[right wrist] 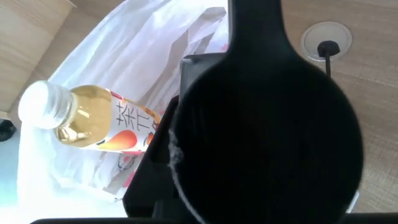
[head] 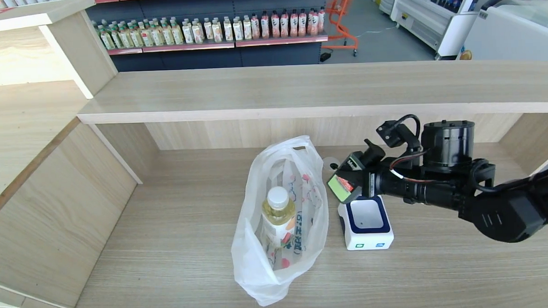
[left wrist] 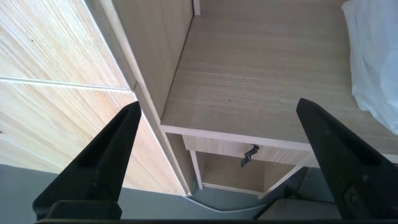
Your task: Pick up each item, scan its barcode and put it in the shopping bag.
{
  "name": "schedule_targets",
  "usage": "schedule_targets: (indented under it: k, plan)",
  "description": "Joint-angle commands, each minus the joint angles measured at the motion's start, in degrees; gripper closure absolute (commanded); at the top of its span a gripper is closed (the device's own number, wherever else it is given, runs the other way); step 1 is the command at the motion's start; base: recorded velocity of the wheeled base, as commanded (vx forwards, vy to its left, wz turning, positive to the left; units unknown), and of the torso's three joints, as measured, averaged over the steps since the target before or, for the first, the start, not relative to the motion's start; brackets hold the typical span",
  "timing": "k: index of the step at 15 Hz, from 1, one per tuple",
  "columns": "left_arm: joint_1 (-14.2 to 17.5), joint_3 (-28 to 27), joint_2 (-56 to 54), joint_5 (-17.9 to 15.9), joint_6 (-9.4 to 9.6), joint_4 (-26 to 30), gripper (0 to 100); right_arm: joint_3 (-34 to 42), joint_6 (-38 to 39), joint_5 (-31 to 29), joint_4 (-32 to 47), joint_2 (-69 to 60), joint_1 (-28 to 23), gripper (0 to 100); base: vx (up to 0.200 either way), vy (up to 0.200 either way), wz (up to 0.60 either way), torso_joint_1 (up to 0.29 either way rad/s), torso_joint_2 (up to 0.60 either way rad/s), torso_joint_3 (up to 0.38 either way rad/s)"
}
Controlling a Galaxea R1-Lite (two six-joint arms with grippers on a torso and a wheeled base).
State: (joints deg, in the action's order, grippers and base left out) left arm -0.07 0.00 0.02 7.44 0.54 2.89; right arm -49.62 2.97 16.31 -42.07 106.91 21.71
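Grasping a small dark box (head: 341, 186) with a green and red face, the right end effector (head: 357, 176) hangs just above the back edge of the scanner (head: 366, 221), its fingers clenched on the box, which tilts its green face down and away from the scanner, toward the bag. The scanner itself, white with a dark blue frame round its window, sits flat on the counter (head: 168, 249). Just beside the scanner, on the robot's left of it, lies the white shopping bag (head: 255, 264) with its mouth open, and a bottle (head: 278, 215) of pale yellow drink with a white cap stands inside, leaning a little. Behind the scanner, near the back wall, a round cable port (head: 331, 162) is set into the counter. Well apart from the scanner, on the far side of the bag from it, the left end effector (left wrist: 217, 106) hovers over the counter's front corner, released, its two dark fingers (left wrist: 106, 162) spread wide with nothing between them.
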Motion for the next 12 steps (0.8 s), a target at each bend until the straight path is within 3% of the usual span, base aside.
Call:
schedule_targets:
  k: [1,3,8,12]
  plan:
    - [0.0,0.0,0.0,0.0,-0.01,0.0,0,-3.4,-4.3,-0.8,-0.4,6.8,0.3,100,0.0,0.0,0.0,0.0,0.0,0.0]
    - [0.0,0.0,0.0,0.0,-0.01,0.0,0,-5.5,-7.4,-0.8,-4.4,10.8,1.0,100,0.0,0.0,0.0,0.0,0.0,0.0]
    - [0.0,0.0,0.0,0.0,-0.01,0.0,0,-15.2,-7.9,-0.8,-5.0,19.0,5.6,100,0.0,0.0,0.0,0.0,0.0,0.0]
    - [0.0,0.0,0.0,0.0,-0.01,0.0,0,-17.8,-10.9,-0.8,-5.6,23.4,7.0,100,0.0,0.0,0.0,0.0,0.0,0.0]
